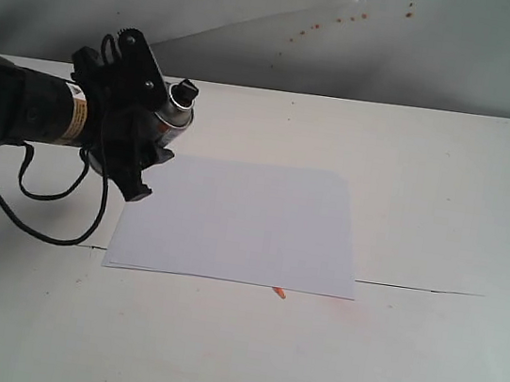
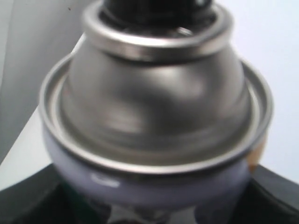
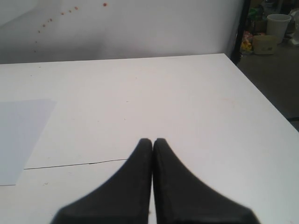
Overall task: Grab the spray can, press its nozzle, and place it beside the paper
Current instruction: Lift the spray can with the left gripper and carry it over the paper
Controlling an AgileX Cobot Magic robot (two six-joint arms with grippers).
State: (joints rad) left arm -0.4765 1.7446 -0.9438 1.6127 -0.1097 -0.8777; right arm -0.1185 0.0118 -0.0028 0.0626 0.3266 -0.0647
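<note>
Exterior view: left end effector clamped around can, held tilted by the far left corner of paper. Black nozzle uppermost and free of the grip. Can's label and base hidden behind the black fingers, contact with worktop not discernible. Cable looping below the arm. Small orange fleck at the paper's near edge, too small to identify.

Left wrist view: blurred close-up of the can's domed shoulder, nozzle cut off at the frame edge, fingers only as dark corners.

Right wrist view: right end effector with tips pressed together, holding nothing, above bare worktop. Paper cropped to its right end.
</note>
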